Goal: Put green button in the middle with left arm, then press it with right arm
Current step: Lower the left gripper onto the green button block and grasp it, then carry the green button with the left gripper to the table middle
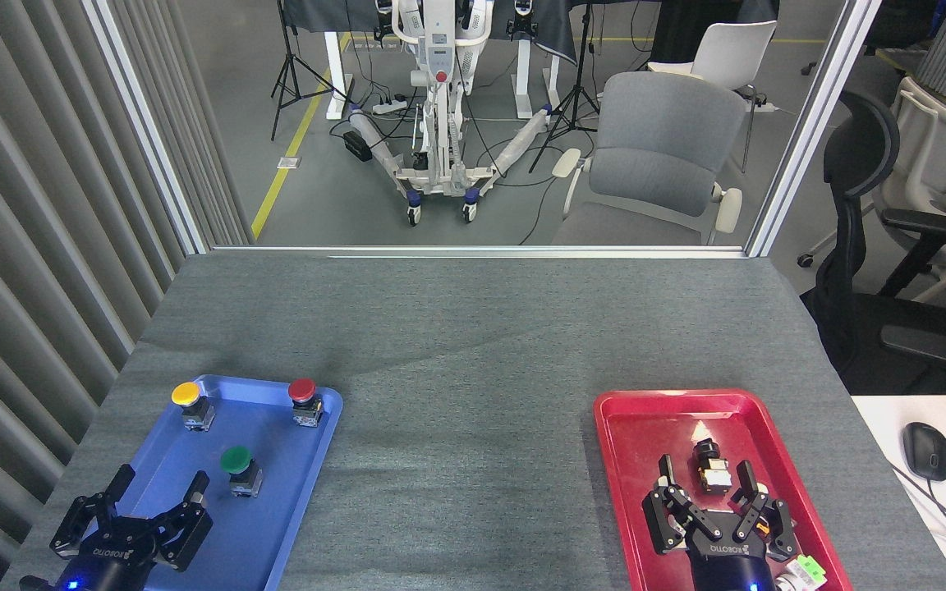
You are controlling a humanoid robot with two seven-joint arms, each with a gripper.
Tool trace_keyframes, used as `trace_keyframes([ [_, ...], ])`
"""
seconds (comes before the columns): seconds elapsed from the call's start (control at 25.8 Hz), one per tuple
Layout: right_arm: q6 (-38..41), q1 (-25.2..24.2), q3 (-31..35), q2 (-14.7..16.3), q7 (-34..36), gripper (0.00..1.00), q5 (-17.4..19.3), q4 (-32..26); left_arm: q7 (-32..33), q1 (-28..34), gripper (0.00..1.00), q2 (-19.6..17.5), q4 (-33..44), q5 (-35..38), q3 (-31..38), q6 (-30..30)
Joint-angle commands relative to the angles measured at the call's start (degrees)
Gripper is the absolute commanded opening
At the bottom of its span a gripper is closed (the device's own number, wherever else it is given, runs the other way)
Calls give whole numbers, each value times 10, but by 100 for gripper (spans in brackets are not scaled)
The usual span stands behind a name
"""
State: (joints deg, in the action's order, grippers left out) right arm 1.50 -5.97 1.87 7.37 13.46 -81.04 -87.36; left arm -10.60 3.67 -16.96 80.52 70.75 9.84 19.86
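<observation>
Button with round domed green cap on small silver-grey square base (238, 468) sits upright in the blue plastic tray (292, 525) at the table's near-left, roughly mid-tray. Nothing touching it. Same tray, far end: yellow-capped button (188, 401) at the far-left corner, red-capped button (304, 397) at the far-right corner, both upright and apart from the green one.

Left arm's black two-finger gripper marked ROBOTIQ (158, 492) hangs over the tray's near end, fingers spread wide, empty. Its right fingertip (198, 484) is just beside the green button on the near-left side, not in contact as far as I can see. Blue light shows at its wrist at the bottom edge.

Right arm's black two-finger gripper with dark wrist (707, 484) is over the red plastic tray (629, 427) at the table's near-right. Fingers spread wide, holding nothing. A small black-and-silver part (711, 466) lies in the red tray between and just past the fingertips; can't tell if they touch it. A small green-and-white item (804, 568) sits at the tray's near-right by the wrist.

Dark grey felt-like table surface between the trays (465, 460) is the middle zone; green button is well apart from it, still in the blue tray.

Beyond the table: grey office chair (658, 156), wheeled white stand with cables (440, 107). Black computer mouse (926, 450) on the white desk to the right.
</observation>
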Motion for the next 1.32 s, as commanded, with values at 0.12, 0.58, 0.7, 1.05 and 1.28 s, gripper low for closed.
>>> trace_keyframes([
  [0.12, 0, 1, 1, -1, 0, 100, 0, 0, 5, -2, 100, 0, -9, 3, -4, -1],
  [0.58, 0, 0, 17, -4, 0, 100, 0, 0, 48, -115, 100, 5, -197, 53, -94, -1],
  [0.7, 0, 0, 18, -3, 0, 100, 0, 0, 48, -142, 100, 7, -237, 54, -98, 5],
  [1.05, 0, 0, 17, -5, 0, 100, 0, 0, 39, -202, 98, 8, -331, 45, -112, -1],
  [1.28, 0, 1, 18, -4, 0, 100, 0, 0, 3, -206, 47, 12, -345, 47, -113, 1],
])
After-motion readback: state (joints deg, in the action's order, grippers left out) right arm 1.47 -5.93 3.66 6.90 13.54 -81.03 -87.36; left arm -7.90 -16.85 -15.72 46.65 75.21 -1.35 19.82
